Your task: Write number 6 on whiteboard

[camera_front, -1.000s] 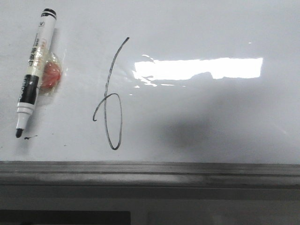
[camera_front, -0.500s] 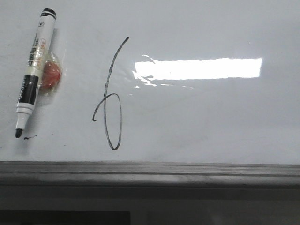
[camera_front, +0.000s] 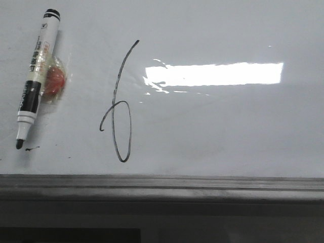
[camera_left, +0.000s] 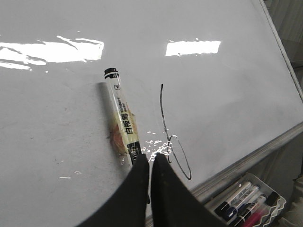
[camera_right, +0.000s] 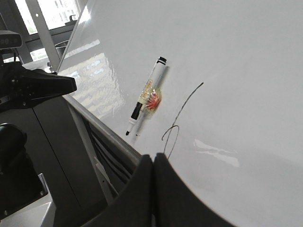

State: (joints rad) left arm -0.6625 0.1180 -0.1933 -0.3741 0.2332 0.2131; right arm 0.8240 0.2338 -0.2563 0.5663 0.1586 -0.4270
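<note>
The number 6 (camera_front: 120, 109) is drawn in thin black line on the whiteboard (camera_front: 223, 131), left of the bright light reflection. It also shows in the left wrist view (camera_left: 171, 137) and the right wrist view (camera_right: 180, 118). A white and black marker (camera_front: 35, 78) lies uncapped on the board at the far left, over a red wrapped thing (camera_front: 54, 81). My left gripper (camera_left: 149, 157) is shut and empty, just short of the marker's (camera_left: 122, 120) tip end. My right gripper (camera_right: 153, 157) is shut and empty, above the board's near edge. Neither gripper shows in the front view.
The grey metal frame (camera_front: 162, 185) runs along the board's near edge. A tiny black smudge (camera_front: 31, 149) sits by the marker tip. A tray of several spare markers (camera_left: 246, 201) hangs below the frame. The left arm's body (camera_right: 33, 87) stands beyond the board's edge.
A soft shadow on the board right of the 6 has cleared away. The marker, the 6 and the board stay as they were.
</note>
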